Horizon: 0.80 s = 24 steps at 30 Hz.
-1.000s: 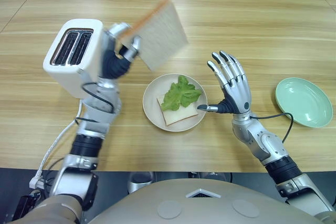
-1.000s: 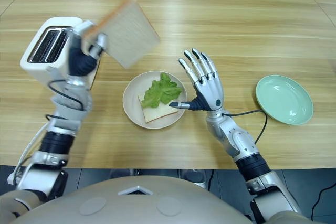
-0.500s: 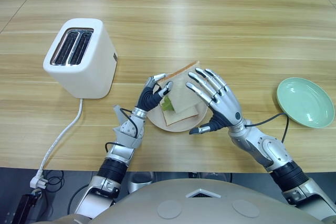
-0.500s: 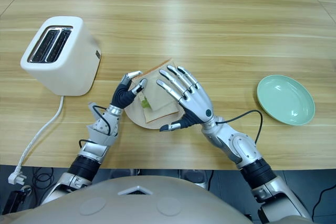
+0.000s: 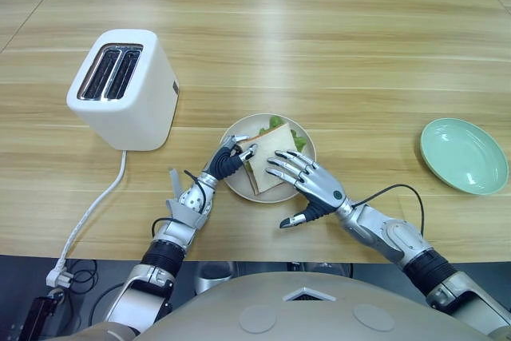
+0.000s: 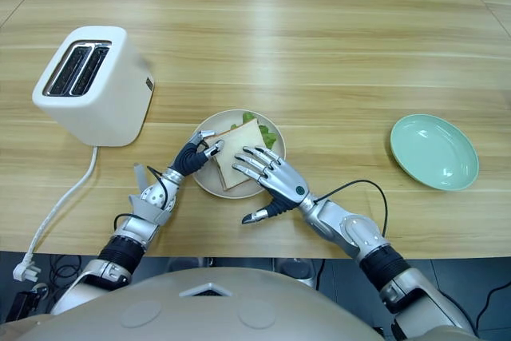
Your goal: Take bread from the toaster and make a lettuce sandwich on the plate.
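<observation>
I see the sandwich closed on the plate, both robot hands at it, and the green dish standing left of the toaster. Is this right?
No. The left eye view shows the green dish far to the right of the toaster, not left of it. The rest is right.

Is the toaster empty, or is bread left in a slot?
It looks empty: both slots of the toaster are dark, and no bread sticks out of either.

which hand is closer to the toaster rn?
Left. The left hand sits at the plate's left rim, on the toaster's side; the right hand lies on the sandwich, farther right.
</observation>
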Motion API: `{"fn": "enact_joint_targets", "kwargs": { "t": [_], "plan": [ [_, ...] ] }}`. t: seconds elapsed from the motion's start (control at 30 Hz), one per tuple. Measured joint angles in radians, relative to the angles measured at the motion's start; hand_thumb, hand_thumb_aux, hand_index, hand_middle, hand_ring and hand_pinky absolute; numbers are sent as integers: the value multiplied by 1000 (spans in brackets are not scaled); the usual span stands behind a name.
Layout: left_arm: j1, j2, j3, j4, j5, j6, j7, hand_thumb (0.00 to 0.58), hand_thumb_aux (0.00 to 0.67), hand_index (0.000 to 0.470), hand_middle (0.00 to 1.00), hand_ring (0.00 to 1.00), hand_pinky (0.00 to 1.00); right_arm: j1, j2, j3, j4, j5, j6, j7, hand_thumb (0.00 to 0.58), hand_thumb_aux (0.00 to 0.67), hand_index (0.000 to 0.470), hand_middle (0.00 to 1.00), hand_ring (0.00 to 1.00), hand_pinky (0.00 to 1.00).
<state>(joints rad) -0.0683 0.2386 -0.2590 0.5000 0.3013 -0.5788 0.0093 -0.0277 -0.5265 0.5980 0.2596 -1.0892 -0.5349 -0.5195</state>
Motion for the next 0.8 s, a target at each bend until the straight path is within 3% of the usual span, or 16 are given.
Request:
{"fn": "enact_joint_targets", "kwargs": {
  "t": [0.2,0.23,0.27,0.3,0.33,0.37,0.4,0.47,0.5,0.57,0.67,0.7,0.73,0.77,0.8],
  "plan": [
    [-42,1,-1,92,46,3,42,580,670,460,1000,1000,1000,-25,6,12,21,78,-16,137,0,0,0,0,0,0],
    [-49,5,-4,101,64,8,56,576,617,424,996,996,996,-26,6,12,21,93,-18,167,0,0,0,0,0,0],
    [-55,11,-8,113,83,11,73,436,336,231,847,847,847,-27,5,12,21,107,-19,185,0,0,0,0,0,0],
    [-60,18,-13,116,105,15,96,0,0,0,741,741,741,-27,5,13,21,112,-19,195,0,0,0,0,0,0],
    [-71,41,-26,116,175,39,158,0,0,0,533,533,533,-28,5,13,20,113,-16,207,0,0,0,0,0,0],
    [-73,55,-31,117,202,54,181,0,0,0,533,533,533,-29,5,17,20,113,-15,216,0,0,0,0,0,0],
    [-72,79,-37,106,257,70,231,0,0,0,239,239,239,-29,5,24,20,112,-15,224,0,0,0,0,0,0],
    [-66,140,-25,0,411,145,414,0,0,0,208,208,208,-33,13,35,16,109,-13,227,0,0,0,0,0,0],
    [-56,174,22,-93,491,201,535,0,0,0,94,94,94,-39,14,39,12,106,-12,227,0,0,0,0,0,0],
    [-29,218,129,-278,562,251,695,0,0,0,47,47,47,-37,16,43,11,96,-9,218,0,0,0,0,0,0],
    [37,231,239,-478,570,249,813,0,0,0,31,31,31,-28,20,40,0,75,-8,168,0,0,0,0,0,0],
    [86,231,256,-534,529,200,817,0,0,0,39,39,39,-15,23,31,-17,74,-17,121,0,0,0,0,0,0],
    [105,229,254,-548,514,178,815,0,0,0,51,51,51,-6,24,30,-29,75,-23,106,75,45,31,0,0,0],
    [127,229,244,-553,471,133,791,519,452,310,149,149,149,6,28,27,-47,77,-39,82,460,365,251,78,78,78],
    [152,237,228,-551,385,69,731,580,670,460,373,373,373,23,34,13,-92,95,-64,56,578,636,437,384,384,384]
  ]
}}
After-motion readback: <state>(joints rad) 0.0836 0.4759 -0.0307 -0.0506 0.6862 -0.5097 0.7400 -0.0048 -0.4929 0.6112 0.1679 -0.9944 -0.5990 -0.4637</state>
